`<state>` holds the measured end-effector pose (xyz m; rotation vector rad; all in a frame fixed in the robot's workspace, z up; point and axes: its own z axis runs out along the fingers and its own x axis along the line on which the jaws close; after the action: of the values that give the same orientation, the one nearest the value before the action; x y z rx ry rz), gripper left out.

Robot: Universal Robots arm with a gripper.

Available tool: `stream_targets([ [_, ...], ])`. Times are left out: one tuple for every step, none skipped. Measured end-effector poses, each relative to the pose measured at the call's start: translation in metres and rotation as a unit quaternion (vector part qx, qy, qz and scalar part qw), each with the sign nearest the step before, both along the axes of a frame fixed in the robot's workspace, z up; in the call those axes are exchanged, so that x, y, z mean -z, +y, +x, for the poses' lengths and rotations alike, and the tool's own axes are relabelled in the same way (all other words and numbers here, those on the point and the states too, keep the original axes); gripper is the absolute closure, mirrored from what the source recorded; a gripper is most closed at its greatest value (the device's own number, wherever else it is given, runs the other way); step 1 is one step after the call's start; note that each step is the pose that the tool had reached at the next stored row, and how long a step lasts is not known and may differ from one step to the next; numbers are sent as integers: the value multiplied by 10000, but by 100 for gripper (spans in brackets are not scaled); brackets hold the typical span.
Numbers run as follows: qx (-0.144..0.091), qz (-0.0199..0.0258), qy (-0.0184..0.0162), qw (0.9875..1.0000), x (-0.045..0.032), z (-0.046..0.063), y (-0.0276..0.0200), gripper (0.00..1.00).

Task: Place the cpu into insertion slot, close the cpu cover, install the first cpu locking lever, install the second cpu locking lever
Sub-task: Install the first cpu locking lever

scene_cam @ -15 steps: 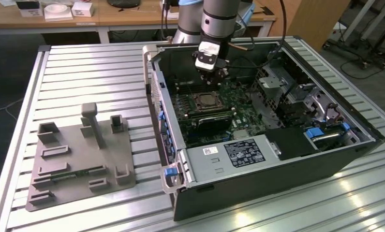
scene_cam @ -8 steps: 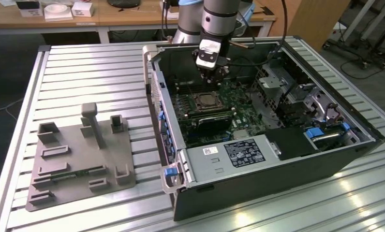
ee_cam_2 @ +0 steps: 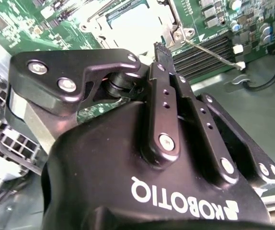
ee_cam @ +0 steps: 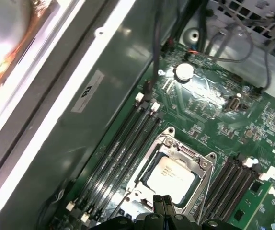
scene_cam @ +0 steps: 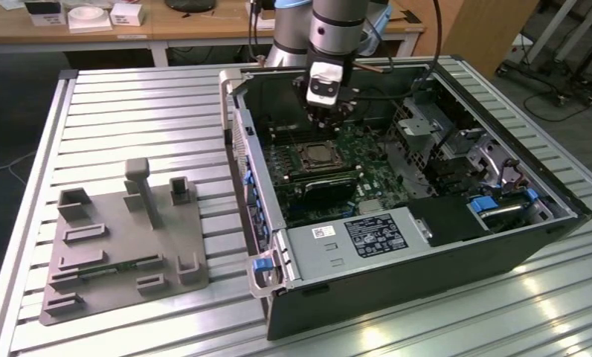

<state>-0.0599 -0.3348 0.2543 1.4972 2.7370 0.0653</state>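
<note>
Leaving the grey moulded fixture plate (scene_cam: 127, 245) untouched at the exterior view's left; hovering the black two-finger gripper (scene_cam: 328, 117) inside the open dark computer case (scene_cam: 425, 268), fingertips pinched together, carrying nothing; showing the small square silvery cpu (ee_cam: 170, 173) already sitting in the metal-rimmed square insertion slot (scene_cam: 298, 165), the thin silvery frame-shaped cpu cover (ee_cam: 190, 153) seemingly lying around it; apparently leaving both levers undone, one thin wire lever (ee_cam_2: 209, 51) seemingly standing free.
</note>
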Motion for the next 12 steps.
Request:
stream_targets([
  [-64, 0, 0, 10000, 0, -3, 0, 90],
  [-113, 0, 0, 9999, 0, -9, 0, 90],
  [-140, 0, 0, 9999, 0, -14, 0, 90],
  [-146, 0, 0, 9999, 0, -19, 0, 90],
  [-147, 0, 0, 9999, 0, -22, 0, 90],
  [-147, 0, 0, 9999, 0, -24, 0, 90],
  [-148, 0, 0, 9999, 0, -25, 0, 90],
  [-147, 0, 0, 9999, 0, -29, 0, 90],
  [-147, 0, 0, 9999, 0, -34, 0, 90],
  [-147, 0, 0, 9999, 0, -45, -1, 90],
  [-147, 0, 0, 9999, 0, -58, 0, 90],
  [-147, 0, 0, 9999, 0, -74, 0, 90],
])
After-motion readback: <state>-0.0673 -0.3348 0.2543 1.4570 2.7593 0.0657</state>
